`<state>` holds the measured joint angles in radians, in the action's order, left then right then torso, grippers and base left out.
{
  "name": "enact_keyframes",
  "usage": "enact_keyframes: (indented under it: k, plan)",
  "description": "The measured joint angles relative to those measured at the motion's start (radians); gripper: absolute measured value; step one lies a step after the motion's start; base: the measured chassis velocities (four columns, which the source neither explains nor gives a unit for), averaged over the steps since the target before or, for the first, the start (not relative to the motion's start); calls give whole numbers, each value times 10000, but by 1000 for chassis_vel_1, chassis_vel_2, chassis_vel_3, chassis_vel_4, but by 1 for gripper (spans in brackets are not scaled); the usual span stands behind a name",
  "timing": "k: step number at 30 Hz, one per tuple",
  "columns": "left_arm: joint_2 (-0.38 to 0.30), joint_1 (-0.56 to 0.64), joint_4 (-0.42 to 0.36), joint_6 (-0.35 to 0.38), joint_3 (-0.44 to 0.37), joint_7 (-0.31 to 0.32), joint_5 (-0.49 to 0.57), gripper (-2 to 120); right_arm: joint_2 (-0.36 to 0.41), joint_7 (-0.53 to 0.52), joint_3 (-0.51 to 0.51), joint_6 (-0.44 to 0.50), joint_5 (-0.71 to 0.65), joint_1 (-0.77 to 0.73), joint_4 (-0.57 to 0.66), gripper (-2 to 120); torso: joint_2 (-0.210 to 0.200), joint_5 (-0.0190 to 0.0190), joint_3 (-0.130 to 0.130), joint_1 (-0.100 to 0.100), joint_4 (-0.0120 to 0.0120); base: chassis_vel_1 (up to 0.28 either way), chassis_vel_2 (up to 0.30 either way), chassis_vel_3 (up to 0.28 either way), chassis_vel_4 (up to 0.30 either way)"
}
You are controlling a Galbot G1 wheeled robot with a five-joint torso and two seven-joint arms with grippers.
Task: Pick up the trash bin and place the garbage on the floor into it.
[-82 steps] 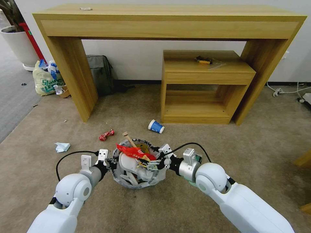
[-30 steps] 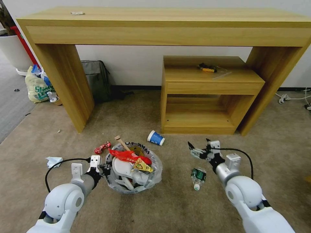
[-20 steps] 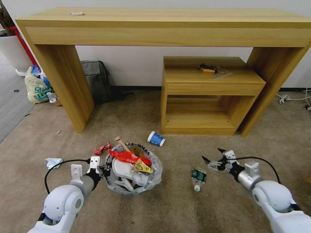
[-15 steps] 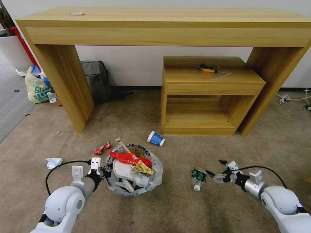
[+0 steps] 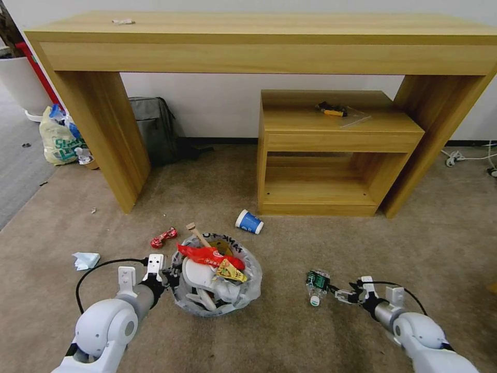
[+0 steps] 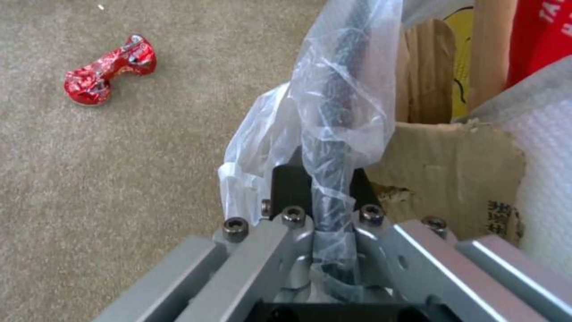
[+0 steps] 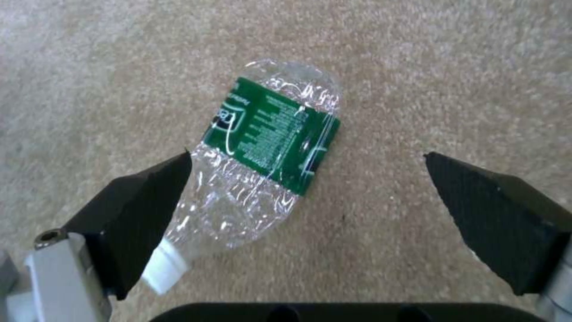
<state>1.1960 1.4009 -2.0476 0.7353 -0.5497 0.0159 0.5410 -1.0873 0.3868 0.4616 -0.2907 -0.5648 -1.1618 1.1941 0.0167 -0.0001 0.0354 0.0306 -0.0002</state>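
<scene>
Trash bin point(image 5: 217, 282) near robot's left, on beige floor point(image 5: 269, 342), rim pinched through plastic liner by left gripper point(image 6: 325, 214), fingers clamped on it. Already stuffed: red wrapper, slipper, wooden stick.
Right gripper point(image 5: 339, 294) low over carpet, fingers spread wide, just beside crushed green bottle point(image 7: 262, 165). Bottle lying flat, not yet gripped.
Advice: straddle labelled middle, close gently; crumpled plastic likely slips or springs.
Farther out, unpicked: crushed red can point(image 5: 162, 238), crumpled paper point(image 5: 85, 259), blue cup point(image 5: 249, 221).
</scene>
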Motion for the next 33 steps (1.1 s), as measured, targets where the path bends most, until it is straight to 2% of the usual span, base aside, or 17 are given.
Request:
enact_keyframes:
  k: [8, 21, 33]
  plan:
    - [-19, -6, 33, 0, 58, 6, 7, 0, -452, 87, -246, 284, 120, 546, -966, 100, 0, 0, 0, 0, 0, 0, 0, 0, 0]
    - [-66, -8, 67, 0, 88, -12, 21, 0, -1351, -418, -546, 755, 487, 1543, -2291, 100, 0, -5, 0, 0, -3, 0, 0, 0, 0]
    - [-65, 2, 28, 0, 105, -5, 19, 0, -1603, -577, -782, 840, 524, 2181, -3004, 100, 2, -3, -2, -1, -4, 0, 0, 0, 0]
